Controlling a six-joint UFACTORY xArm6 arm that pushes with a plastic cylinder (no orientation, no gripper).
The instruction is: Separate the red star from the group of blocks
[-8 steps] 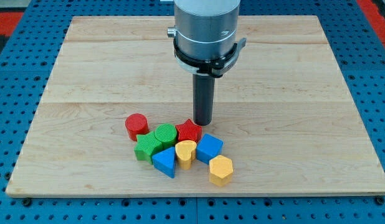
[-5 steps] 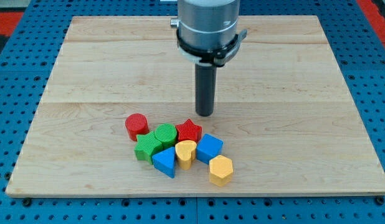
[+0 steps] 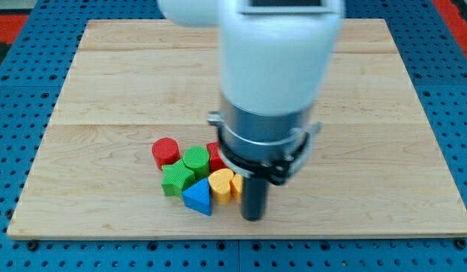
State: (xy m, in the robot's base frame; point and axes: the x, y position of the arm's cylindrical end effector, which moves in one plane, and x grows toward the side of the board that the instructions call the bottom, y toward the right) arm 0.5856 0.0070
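Note:
The red star shows only as a sliver at the group's upper right, mostly hidden behind my arm. Left of it sit a green cylinder and a red cylinder. Below them lie a green block, a blue triangle and a yellow heart. My tip is at the group's lower right, just right of the yellow heart and below the red star. The arm's body hides most of what lies right of the heart.
The wooden board lies on a blue pegboard table. The group sits near the board's bottom edge. My arm's wide grey collar blocks the view over the group's right side.
My tip has moved from above the red star, toward the view's bottom, to the group's lower right. The blue cube and most of the yellow hexagon seen earlier are now hidden behind the arm.

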